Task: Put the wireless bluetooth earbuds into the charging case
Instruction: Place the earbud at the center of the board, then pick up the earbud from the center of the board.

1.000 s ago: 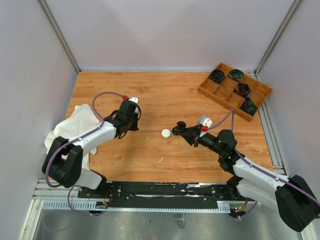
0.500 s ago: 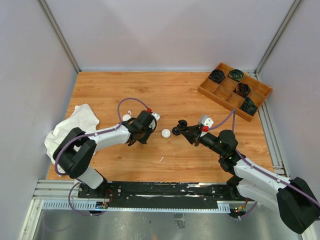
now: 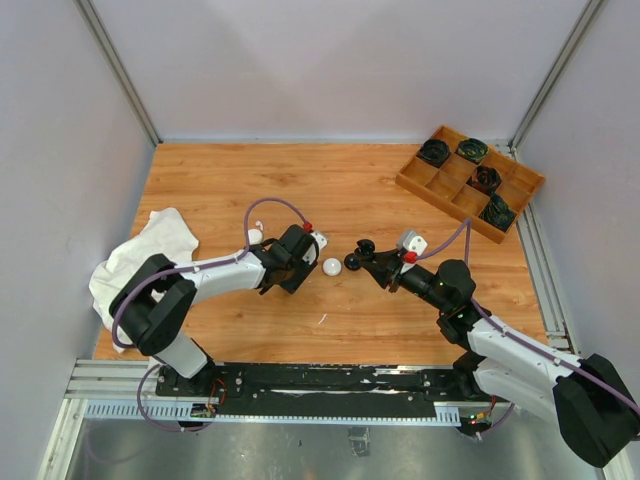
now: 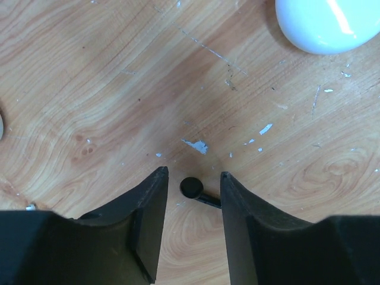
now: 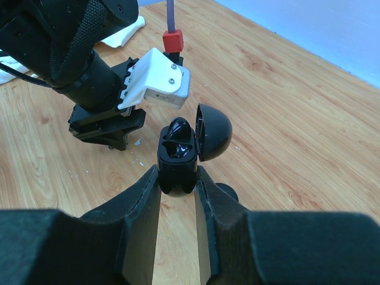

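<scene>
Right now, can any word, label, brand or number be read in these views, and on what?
None can be read.
White camera box: there may be small print on it, but it is too blurred to read.
No marks show on the black case, white case, tray or cloth.

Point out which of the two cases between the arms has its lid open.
The black case held in the right gripper: its domed lid is flipped back on the hinge. The white case on the table is shut.
</scene>
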`<state>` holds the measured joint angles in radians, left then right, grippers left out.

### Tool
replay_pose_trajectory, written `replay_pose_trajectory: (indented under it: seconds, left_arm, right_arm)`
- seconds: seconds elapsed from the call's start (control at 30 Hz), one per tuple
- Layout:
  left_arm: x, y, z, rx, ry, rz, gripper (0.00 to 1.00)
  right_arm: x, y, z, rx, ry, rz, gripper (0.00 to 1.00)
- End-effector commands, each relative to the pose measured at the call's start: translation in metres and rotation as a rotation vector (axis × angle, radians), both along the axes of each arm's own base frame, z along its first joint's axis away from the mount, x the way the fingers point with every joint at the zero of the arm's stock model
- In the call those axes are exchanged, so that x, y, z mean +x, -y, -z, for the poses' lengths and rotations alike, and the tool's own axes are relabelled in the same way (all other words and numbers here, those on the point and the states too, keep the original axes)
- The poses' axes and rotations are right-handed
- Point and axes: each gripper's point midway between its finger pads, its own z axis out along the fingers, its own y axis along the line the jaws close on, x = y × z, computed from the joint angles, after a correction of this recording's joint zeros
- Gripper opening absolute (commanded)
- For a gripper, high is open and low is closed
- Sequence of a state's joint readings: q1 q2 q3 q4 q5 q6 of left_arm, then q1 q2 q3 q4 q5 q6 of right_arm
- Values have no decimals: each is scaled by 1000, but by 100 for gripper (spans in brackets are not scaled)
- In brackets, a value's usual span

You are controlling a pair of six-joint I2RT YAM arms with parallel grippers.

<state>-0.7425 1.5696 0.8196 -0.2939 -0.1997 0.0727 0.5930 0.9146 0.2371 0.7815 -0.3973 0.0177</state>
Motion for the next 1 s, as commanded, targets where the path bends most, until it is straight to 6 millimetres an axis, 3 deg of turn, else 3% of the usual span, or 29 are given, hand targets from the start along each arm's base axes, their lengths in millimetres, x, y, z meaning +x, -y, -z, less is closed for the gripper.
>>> replay_pose_trajectory:
  seconds: [0.0,0.13,0.3,0.57,0.7,0.87,0.97]
  left_arm:
    - [8,3,-20,-21,47,-52,49]
    - [20,8,-48,-121,125,-178,56]
    - [15,7,-61,-244,104,-397,61]
    - [-1,21,-64,-508,6,-675,58]
    - [-3,18,-58,-578,-13,-819,57]
    - [-5,10,-48,-549,-18,-912,79]
    - [-4,8,-41,-505,-20,-922,82]
  right_arm:
    - [0,0,-3,-4,25,4,2]
    - [-1,-1,-3,-5,25,-4,1]
    - [-1,-1,-4,-5,24,-4,2]
    - [-1,-1,-3,-7,21,-1,2]
    - [0,-1,-3,-7,21,1,2]
    - [0,-1,-3,-8,20,1,2]
    - [-1,-1,-3,-8,19,0,2]
